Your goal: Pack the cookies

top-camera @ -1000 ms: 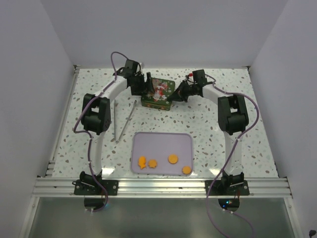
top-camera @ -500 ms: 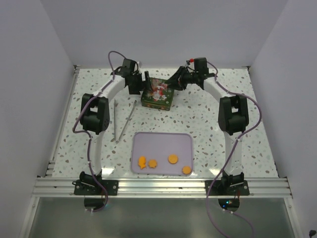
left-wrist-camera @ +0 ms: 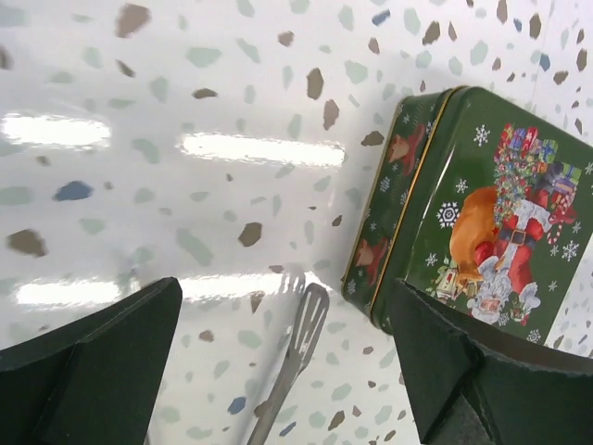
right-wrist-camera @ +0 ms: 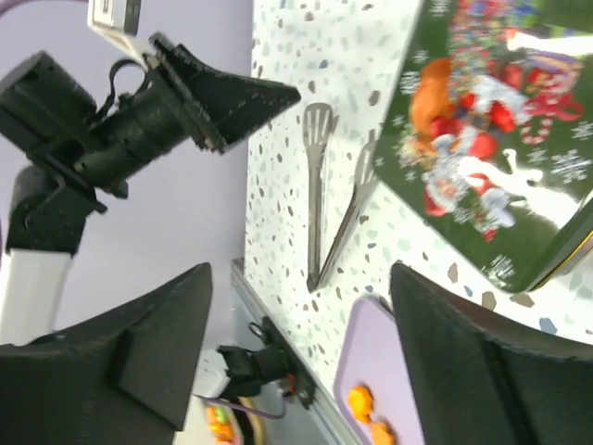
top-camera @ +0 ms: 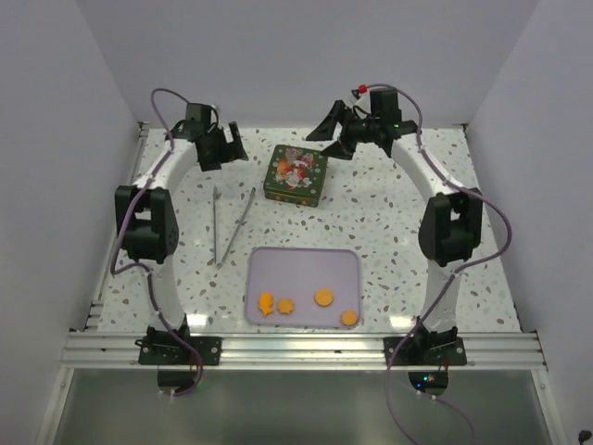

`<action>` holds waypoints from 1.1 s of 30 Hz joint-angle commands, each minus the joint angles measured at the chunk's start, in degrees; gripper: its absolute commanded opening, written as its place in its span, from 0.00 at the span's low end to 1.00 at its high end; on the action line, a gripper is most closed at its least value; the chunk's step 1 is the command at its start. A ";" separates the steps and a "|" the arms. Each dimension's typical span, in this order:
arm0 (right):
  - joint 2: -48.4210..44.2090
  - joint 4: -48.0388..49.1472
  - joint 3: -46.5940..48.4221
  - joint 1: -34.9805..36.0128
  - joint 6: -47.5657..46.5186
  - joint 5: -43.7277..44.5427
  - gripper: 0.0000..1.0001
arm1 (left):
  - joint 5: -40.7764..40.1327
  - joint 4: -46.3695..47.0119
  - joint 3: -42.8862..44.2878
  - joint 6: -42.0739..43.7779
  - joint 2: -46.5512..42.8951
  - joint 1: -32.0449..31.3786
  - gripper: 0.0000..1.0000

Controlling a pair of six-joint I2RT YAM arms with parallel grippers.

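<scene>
From above, near the front edge of the tabletop [top-camera: 389, 232], finds four orange cookies [top-camera: 323, 297] lying loose on a lilac tray [top-camera: 306, 262], well apart from a closed green Christmas tin [top-camera: 296, 174] further back. Finds metal tongs [top-camera: 232, 222] flat on the tabletop, left of the tin and the tray. Shows left jaws raised left of the tin, spread wide, holding nothing; right jaws raised behind the tin's right corner, likewise spread and empty.

At the left wrist, looks down past wide-open, empty jaws onto the tin [left-wrist-camera: 482, 213], lid on, with one tongs [left-wrist-camera: 310, 320] tip just beside its wall.

At the right wrist, frames between parted, empty jaws the tin [right-wrist-camera: 500, 176], the tongs [right-wrist-camera: 320, 185] beside it, a corner of the tray [right-wrist-camera: 368, 343] and two cookies [right-wrist-camera: 359, 399] on it
</scene>
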 commanded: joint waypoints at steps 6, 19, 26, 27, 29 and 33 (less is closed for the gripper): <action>-24.91 -12.74 -8.41 4.94 -21.77 10.66 0.93 | -19.83 11.84 -18.41 1.04 -25.76 0.88 1.00; -68.16 -6.34 -44.87 5.65 -19.32 35.99 0.99 | -45.96 62.88 -74.82 17.46 -61.90 1.14 1.00; -76.79 -9.14 -50.08 5.65 -20.02 37.67 0.99 | -39.56 75.04 -82.76 19.59 -52.35 2.46 1.00; -76.96 -10.19 -50.17 5.73 -20.11 37.40 0.99 | -38.42 77.14 -83.21 19.15 -51.20 2.46 1.00; -77.49 -10.99 -50.26 5.73 -20.20 36.79 0.99 | -36.39 81.88 -86.27 20.10 -47.60 2.46 1.00; -77.41 -10.82 -49.47 5.73 -20.20 34.77 0.99 | -32.53 93.29 -86.82 21.60 -42.06 2.64 0.99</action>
